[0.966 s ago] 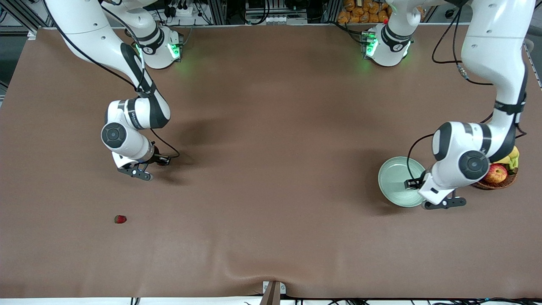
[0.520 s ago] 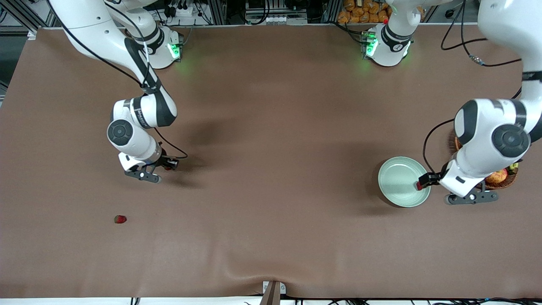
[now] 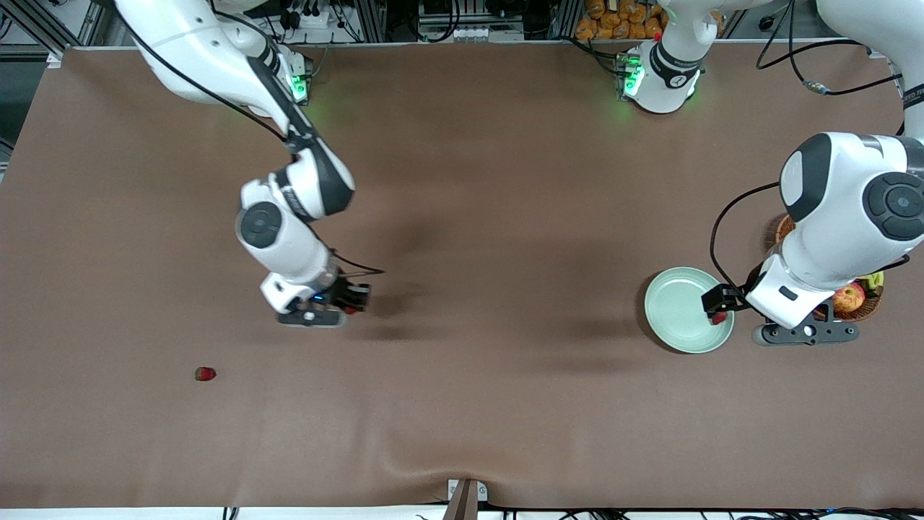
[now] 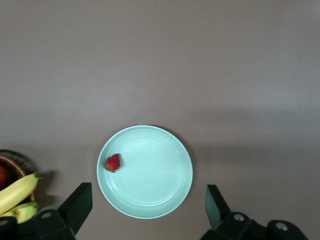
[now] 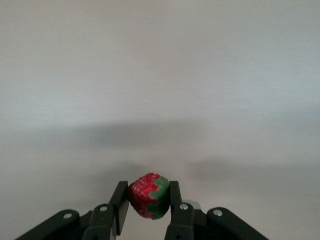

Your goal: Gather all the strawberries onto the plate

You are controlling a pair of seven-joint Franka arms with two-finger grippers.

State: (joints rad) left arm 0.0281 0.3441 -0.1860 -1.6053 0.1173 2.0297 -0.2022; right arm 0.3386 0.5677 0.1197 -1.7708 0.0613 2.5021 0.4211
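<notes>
My right gripper is shut on a strawberry, held above the bare table toward the right arm's end; the right wrist view shows the red berry with its green cap pinched between the fingers. A second strawberry lies in the pale mint-green plate, near the rim beside the basket; the left wrist view shows it on the plate. My left gripper is open and empty, high up between the plate and the basket. A third strawberry lies on the table, nearer the front camera.
A brown wicker basket with a red-yellow apple and bananas stands beside the plate at the left arm's end. A brown cloth covers the table.
My right gripper has carried its strawberry toward the middle of the table. My left gripper has lifted and moved from the plate's rim toward the basket, leaving a strawberry in the plate.
</notes>
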